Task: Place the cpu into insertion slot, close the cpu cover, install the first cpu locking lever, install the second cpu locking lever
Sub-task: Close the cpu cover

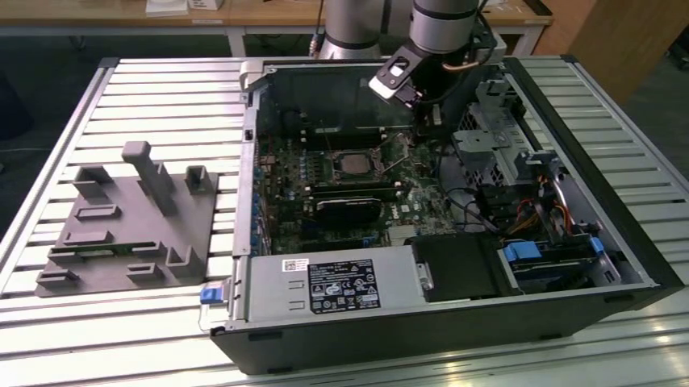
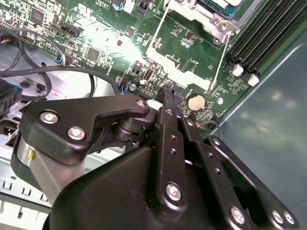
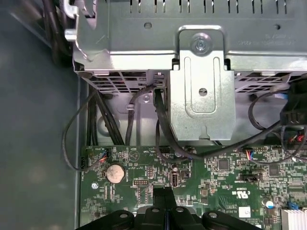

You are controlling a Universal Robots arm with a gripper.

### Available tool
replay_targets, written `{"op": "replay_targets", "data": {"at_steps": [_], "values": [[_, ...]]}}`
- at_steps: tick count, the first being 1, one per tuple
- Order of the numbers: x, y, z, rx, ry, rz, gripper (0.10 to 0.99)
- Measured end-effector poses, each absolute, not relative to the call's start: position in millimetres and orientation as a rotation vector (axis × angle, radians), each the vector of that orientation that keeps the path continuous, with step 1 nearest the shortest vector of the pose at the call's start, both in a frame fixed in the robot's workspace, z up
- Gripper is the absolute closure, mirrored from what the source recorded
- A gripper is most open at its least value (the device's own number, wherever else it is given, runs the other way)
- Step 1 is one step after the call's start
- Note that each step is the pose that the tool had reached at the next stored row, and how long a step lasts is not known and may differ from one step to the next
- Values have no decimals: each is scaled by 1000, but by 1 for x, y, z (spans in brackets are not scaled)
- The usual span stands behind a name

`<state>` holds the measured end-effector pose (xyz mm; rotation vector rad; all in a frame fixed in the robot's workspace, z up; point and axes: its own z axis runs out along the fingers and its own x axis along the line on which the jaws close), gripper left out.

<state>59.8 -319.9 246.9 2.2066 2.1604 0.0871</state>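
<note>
The gripper is down inside the open computer case, hanging from the arm at the far side. Its two black fingers are pressed together with nothing to see between them. In both wrist views the tips hover over the edge of the green motherboard, just beside the round coin battery. Whether they touch the board, I cannot tell. Sweeping from the exterior view's left, a grey moulded fixture lies on the slatted metal table, well apart from the case. Inside the case, the insertion slot sits mid-board, left of the gripper and nearer, and the cpu lies in it as a grey square. In the second wrist view the silvery cpu cover looks to lie flat around the chip. Two thin locking levers run out from the socket's corners toward the gripper; latched or free, I cannot tell. Nearer than the socket lies the black graphics card, and nearer again the labelled power supply. On the right stand the metal drive cage and a bundle of coloured cables.
</note>
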Motion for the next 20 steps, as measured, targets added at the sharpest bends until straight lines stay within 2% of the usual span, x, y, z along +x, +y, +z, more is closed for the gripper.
{"op": "replay_targets", "data": {"at_steps": [14,20], "values": [[61,-320,239,2213,2167,72,980],[62,-320,239,2232,2185,33,980]]}}
